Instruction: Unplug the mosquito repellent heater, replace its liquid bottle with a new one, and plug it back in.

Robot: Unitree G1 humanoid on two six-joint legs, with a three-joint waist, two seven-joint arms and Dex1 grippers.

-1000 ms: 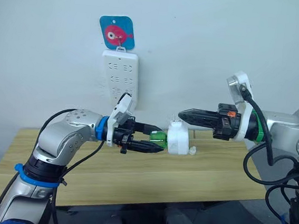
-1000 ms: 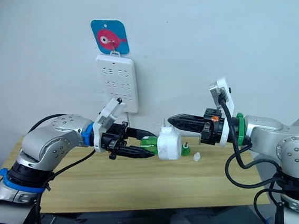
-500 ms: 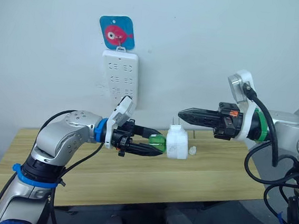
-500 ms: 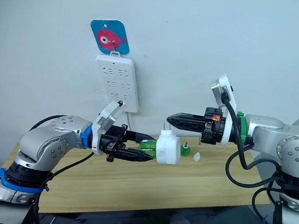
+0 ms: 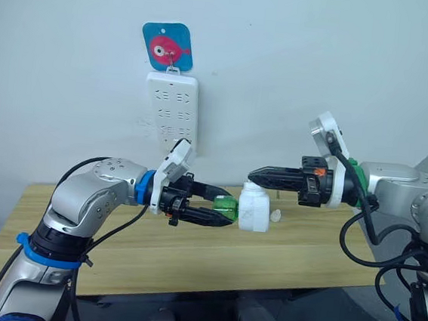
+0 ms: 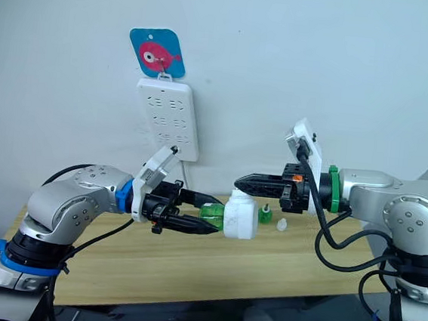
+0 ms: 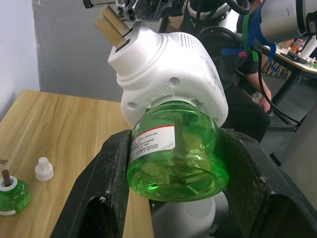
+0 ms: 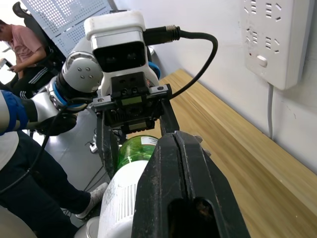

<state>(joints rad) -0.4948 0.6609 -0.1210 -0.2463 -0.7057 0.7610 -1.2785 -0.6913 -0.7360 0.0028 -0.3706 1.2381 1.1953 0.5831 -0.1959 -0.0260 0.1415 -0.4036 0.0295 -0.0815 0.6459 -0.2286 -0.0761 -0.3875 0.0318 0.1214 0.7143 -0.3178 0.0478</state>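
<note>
We hold small white plastic heater [image 5: 254, 211] unplugged, green liquid bottle [image 5: 225, 204] attached, in left pincer [image 5: 221, 205]; right pincer [image 5: 257, 171] closed, empty (replugging into white wall strip [image 5: 172, 112] remains).

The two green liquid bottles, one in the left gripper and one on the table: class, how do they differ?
The held bottle is clamped between the left gripper's fingers and joined to the white heater; the table bottle stands upright, unattached. The held one's neck is hidden in the heater; the table one's dark wick is bare, its white cap beside it. Both are clear green.

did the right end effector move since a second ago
Yes. The right end effector has come down and closer to the mosquito repellent heater, judged against the power strip on the wall.
</note>
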